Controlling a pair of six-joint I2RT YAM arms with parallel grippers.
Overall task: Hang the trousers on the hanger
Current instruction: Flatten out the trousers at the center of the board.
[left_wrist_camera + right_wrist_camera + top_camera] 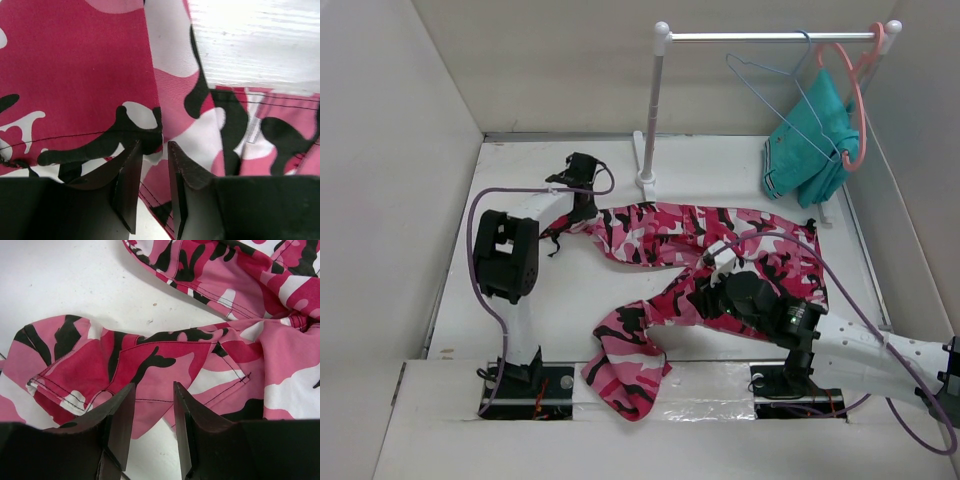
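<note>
Pink camouflage trousers [700,250] sprawled mid-table, one leg trailing to 6 o'clock edge. Blue wire hanger [770,99] on rail [770,37] at 1 o'clock, well apart. Jaws of left gripper [154,150] and right gripper [154,390] slightly parted over cloth, nothing clamped. Risk: single-layer pinch, fabric bunches, slips on lift.

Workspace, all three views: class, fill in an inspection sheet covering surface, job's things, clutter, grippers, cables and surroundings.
Surface: white table, partly under fabric.
Job's things: trousers sprawled on the table, one leg reaching the near edge; blue hanger bare on the rail.
Clutter: teal garment on a pink hanger, same rail.
Grippers: left gripper and right gripper low over the trousers, jaws parted, no grip seen.
Cables: purple cable along each arm; the right one crosses the trousers.
Surroundings: white walls on three sides.
</note>
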